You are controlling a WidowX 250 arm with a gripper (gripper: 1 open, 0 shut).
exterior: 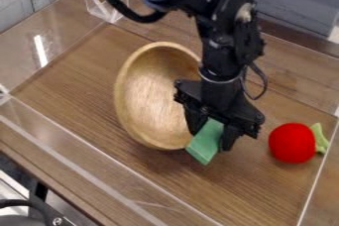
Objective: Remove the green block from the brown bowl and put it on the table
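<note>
My gripper [212, 134] is shut on the green block [204, 146], which hangs tilted just above the table [93, 170], at the right rim of the brown bowl [157, 96]. The wooden bowl is tipped up on its side, its hollow facing the camera, and its right rim leans against my black fingers. The bowl's inside holds nothing. The black arm comes down from the top of the view.
A red round object [294, 142] with a green stem lies on the table right of the gripper. Low clear acrylic walls [54, 136] edge the tabletop at the front and left. A clear bracket [106, 8] stands at the back left.
</note>
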